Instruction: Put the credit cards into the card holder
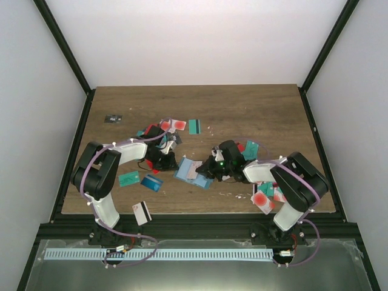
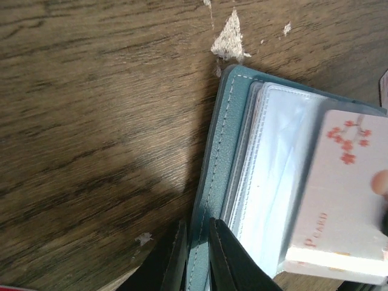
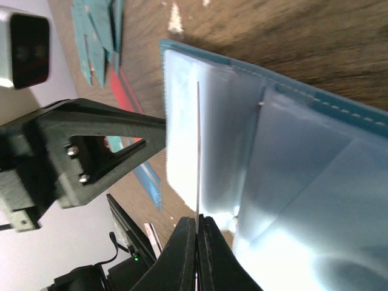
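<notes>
Teal-blue soft card holder [image 1: 193,171], lying open like a book at the middle of the brown wooden table [image 1: 260,115], between the 2 grippers. Inside it is a stack of clear plastic sleeves [image 2: 273,157] bordered by a stitched teal cover. Whether any sleeve already holds a card cannot be told.

Left gripper [image 2: 195,230]: jaws almost closed, pinching the stitched edge of the holder's cover between 2 black fingers.

Right gripper [image 3: 197,225]: jaws closed tight on 1 thin white plastic card [image 2: 345,200]. The card appears edge-on in the right wrist view and flat in the left wrist view, held over the sleeves. Whether its leading edge has entered a sleeve cannot be told. It is printed with small red blossoms and the lettering "P CARD".

Loose credit cards [image 1: 128,179] lie on the table around the holder:
- 1 teal and 1 glossy blue card [image 1: 151,182] just left of it.
- 1 white card with a dark stripe [image 1: 141,212] at the near edge.
- A far cluster that includes a white card with a red circle [image 1: 179,125] and a teal card [image 1: 194,126].
- A heap of white, red-circled cards [image 1: 265,195] under the right arm.

A small dark object [image 1: 113,118] lies at the far left, too small to identify.
</notes>
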